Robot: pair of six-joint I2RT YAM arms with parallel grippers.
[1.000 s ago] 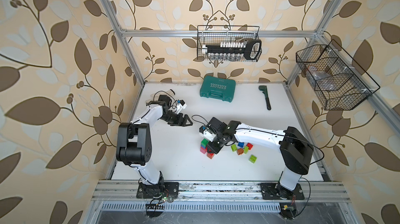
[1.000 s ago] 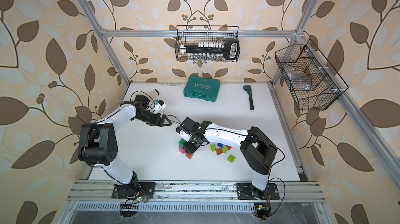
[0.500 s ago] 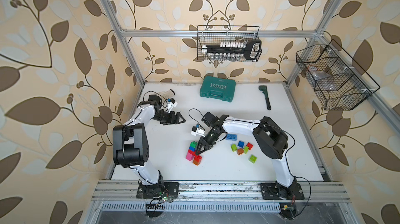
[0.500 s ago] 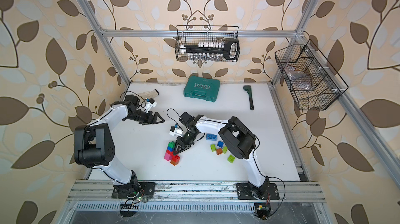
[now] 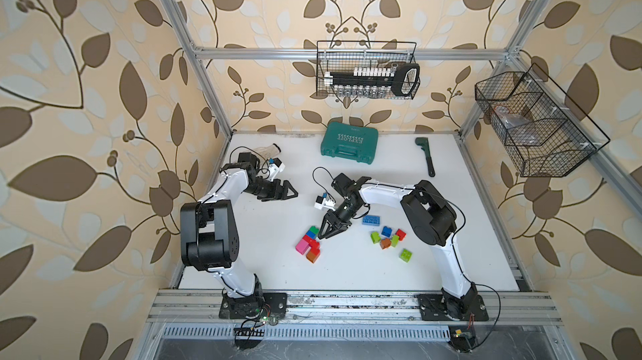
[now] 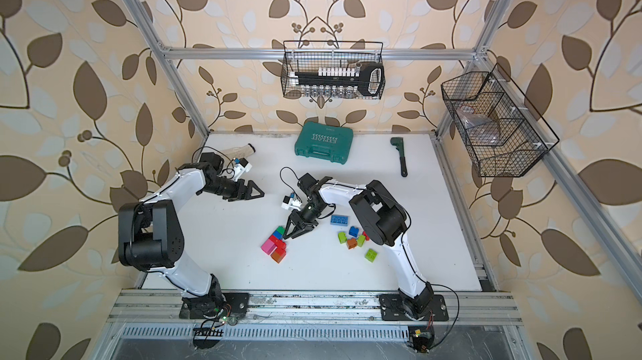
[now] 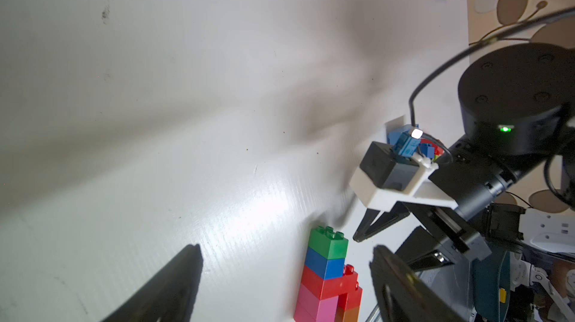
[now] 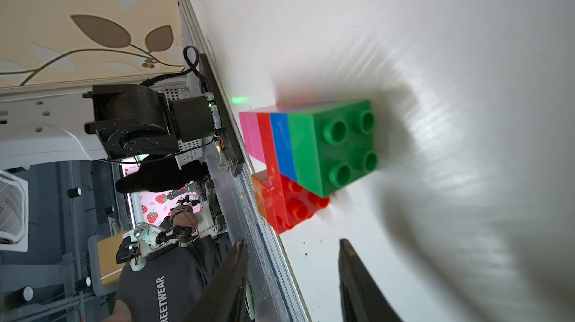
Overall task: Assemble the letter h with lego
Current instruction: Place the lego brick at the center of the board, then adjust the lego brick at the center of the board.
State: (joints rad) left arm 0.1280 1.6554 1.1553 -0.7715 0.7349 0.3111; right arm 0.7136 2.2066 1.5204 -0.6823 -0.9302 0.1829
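while the teal case (image 5: 349, 142) lettered "exploit" sits at the far edge of the white table (image 5: 451, 264), the stacked lego (image 5: 309, 244) lies mid-table; the right gripper (image 5: 329, 233) hovers just beside it, jaws apart and empty, and the left gripper (image 5: 291, 193), well apart, is spread wide, empty.

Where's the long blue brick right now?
In both top views the long blue brick lies flat just right of the right gripper, on the far side of the loose small bricks.

A teal case (image 5: 349, 142) (shut, lettering up) lies at the back of the white table (image 5: 364, 271), a dark wrench (image 5: 426, 157) apart from it — above hang a wire basket (image 5: 366, 92) and a side basket (image 5: 542, 139).
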